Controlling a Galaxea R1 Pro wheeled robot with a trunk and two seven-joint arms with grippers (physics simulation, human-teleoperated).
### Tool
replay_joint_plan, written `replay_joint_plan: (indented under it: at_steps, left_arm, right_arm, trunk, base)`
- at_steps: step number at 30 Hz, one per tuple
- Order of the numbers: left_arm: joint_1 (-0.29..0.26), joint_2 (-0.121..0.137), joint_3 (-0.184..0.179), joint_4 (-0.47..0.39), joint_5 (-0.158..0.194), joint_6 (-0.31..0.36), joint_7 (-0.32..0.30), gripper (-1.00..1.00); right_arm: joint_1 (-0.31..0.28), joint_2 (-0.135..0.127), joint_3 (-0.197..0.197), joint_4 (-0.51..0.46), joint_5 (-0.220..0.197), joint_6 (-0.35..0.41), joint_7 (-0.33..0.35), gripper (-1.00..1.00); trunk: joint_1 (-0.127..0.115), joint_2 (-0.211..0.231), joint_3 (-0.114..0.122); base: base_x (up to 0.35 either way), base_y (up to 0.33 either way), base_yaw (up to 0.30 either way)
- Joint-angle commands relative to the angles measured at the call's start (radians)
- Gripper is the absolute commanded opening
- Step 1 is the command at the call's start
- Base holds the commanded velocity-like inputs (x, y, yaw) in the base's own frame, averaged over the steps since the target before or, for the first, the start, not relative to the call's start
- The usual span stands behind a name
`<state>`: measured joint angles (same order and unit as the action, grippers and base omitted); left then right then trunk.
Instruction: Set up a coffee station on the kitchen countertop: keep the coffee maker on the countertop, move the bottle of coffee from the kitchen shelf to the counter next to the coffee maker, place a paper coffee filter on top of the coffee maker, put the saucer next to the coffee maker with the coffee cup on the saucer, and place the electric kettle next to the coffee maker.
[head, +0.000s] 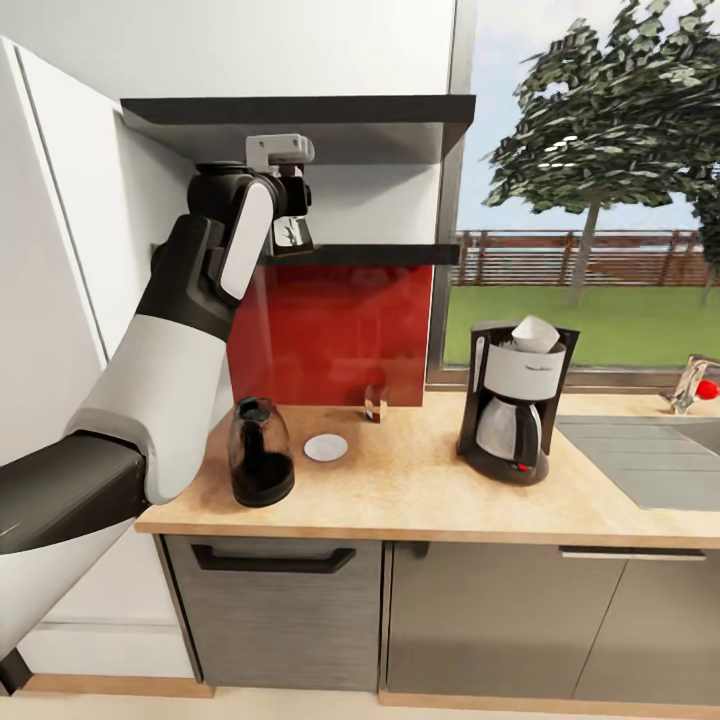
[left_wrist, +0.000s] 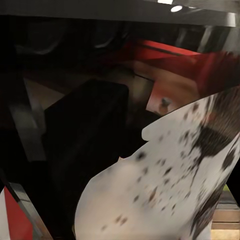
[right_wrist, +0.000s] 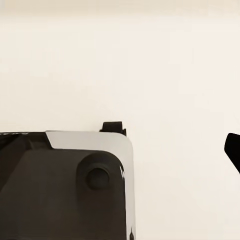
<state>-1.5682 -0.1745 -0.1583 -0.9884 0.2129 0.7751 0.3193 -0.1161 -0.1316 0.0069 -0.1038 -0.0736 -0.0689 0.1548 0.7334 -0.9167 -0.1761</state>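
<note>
The table (head: 420, 490), one long light wood worktop, runs left to right across the head view. One coffee maker (head: 512, 400) stands upright towards its right, front facing the camera, with one white paper coffee filter (head: 535, 334) sitting on top. One electric kettle (head: 259, 452) stands upright at the left end, one white saucer (head: 326, 448) flat just beside it. The left pincer (head: 290, 235) reaches up at the kitchen shelf (head: 380, 255); I cannot tell its opening.
</note>
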Motion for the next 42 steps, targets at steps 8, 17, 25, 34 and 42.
replay_joint_plan:
  at_steps: [8,17,25,34,42]
  left_arm:
    - [-0.001,0.0,-0.004,-0.004,0.01,0.003,0.009,-1.0]
    - [0.006,0.0,-0.01,-0.032,0.01,0.003,0.009,-1.0]
    - [0.008,0.0,-0.014,-0.043,0.01,0.003,0.009,-1.0]
    - [0.012,0.0,-0.026,-0.054,0.01,0.003,0.009,-1.0]
    - [0.013,0.0,-0.03,-0.055,0.01,0.003,0.009,-1.0]
  right_arm:
    - [0.0,0.0,0.001,0.001,-0.008,-0.003,0.004,1.0]
    - [0.0,0.0,0.001,0.001,-0.008,-0.003,0.004,1.0]
    - [0.0,0.0,0.001,0.001,-0.008,-0.003,0.003,1.0]
    - [0.0,0.0,0.001,0.001,-0.008,-0.003,0.003,1.0]
    - [0.0,0.0,0.002,0.001,-0.008,-0.003,0.003,1.0]
  trunk:
    - [0.031,-0.057,-0.027]
    - [0.065,-0.12,-0.055]
    - [0.096,-0.176,-0.08]
    - [0.131,-0.239,-0.108]
    - [0.161,-0.295,-0.133]
  base:
    - [0.0,0.0,0.0]
    - [0.0,0.0,0.0]
    - [0.0,0.0,0.0]
    - [0.0,0.0,0.0]
    - [0.0,0.0,0.0]
